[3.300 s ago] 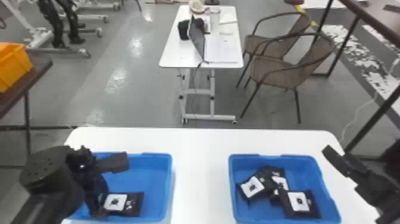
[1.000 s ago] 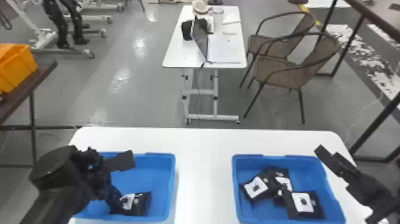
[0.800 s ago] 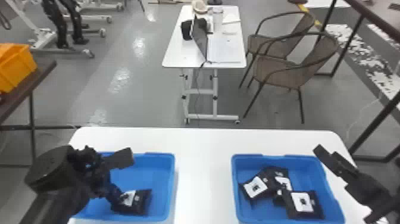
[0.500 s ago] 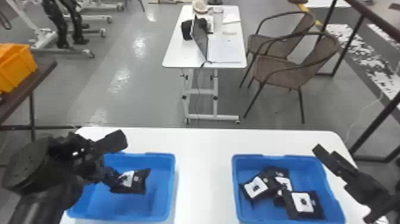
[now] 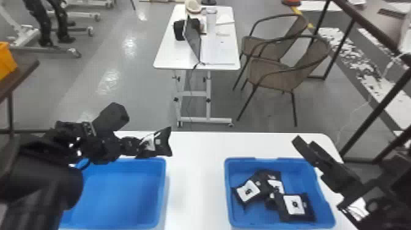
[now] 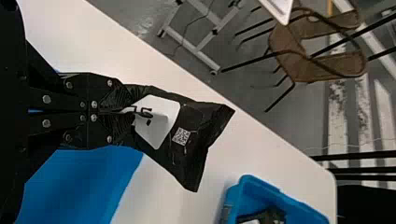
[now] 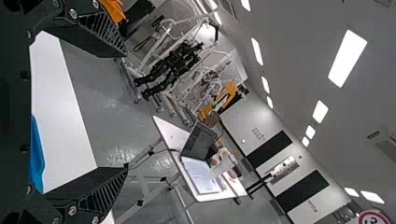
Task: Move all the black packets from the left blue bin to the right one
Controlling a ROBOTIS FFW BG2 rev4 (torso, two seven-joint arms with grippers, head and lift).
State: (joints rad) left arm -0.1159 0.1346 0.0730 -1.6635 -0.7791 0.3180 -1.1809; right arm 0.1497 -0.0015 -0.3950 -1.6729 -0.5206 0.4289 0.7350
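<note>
A black packet (image 5: 160, 145) lies lengthwise nearly level at center left, its free end aimed frame right, clamped in the left gripper (image 5: 133, 146) just past the left blue bin's (image 5: 162, 189) far rim. The right gripper (image 5: 309, 148) (at frame right) stands open. The right wrist view adds ceiling lights (image 7: 347, 58) beyond the head view's reach. Half a second earlier, the packet hung over the bin.

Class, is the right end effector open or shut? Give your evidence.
The right end effector is open: its two fingers stand wide apart.
</note>
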